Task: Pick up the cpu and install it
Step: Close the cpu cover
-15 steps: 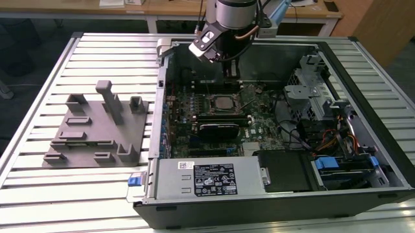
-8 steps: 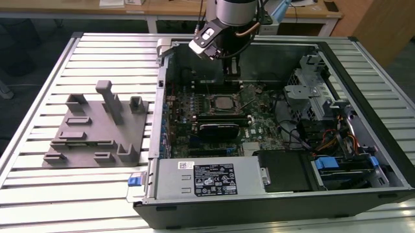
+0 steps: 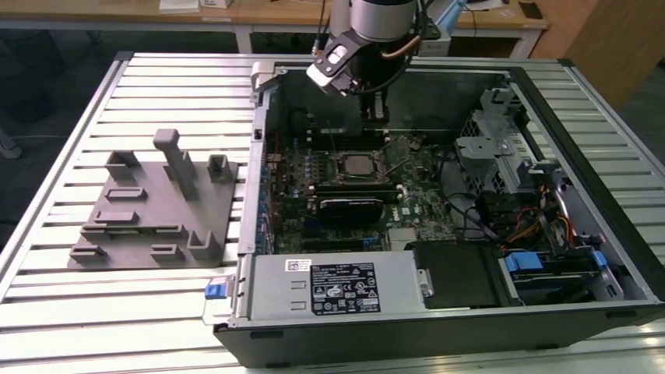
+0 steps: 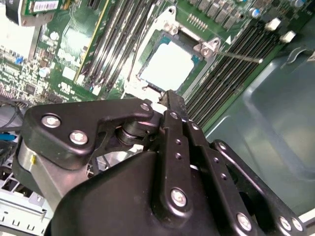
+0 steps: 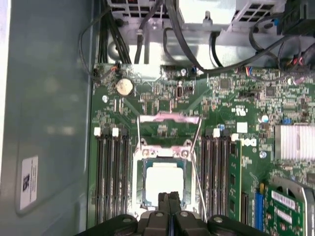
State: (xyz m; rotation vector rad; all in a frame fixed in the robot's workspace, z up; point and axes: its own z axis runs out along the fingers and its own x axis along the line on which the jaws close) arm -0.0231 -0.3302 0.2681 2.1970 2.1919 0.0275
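Inside the open computer case [image 3: 437, 331], the cpu [image 3: 357, 164] lies flat in the motherboard socket [image 5: 139, 167], near board centre. Gripper [image 3: 375, 115] hangs at 12 o'clock from it in the exterior view, not touching it. In both wrist views the fingers [image 5: 164, 199] are pressed together with nothing between them, tips over the cpu's edge. Socket cover [image 5: 170, 118] looks flipped open, hard to confirm. Grey block fixture [image 3: 156, 210] sits at 9 o'clock of the case.

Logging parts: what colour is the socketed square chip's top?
The square metal cpu is silvery-grey, clearest in the exterior view.
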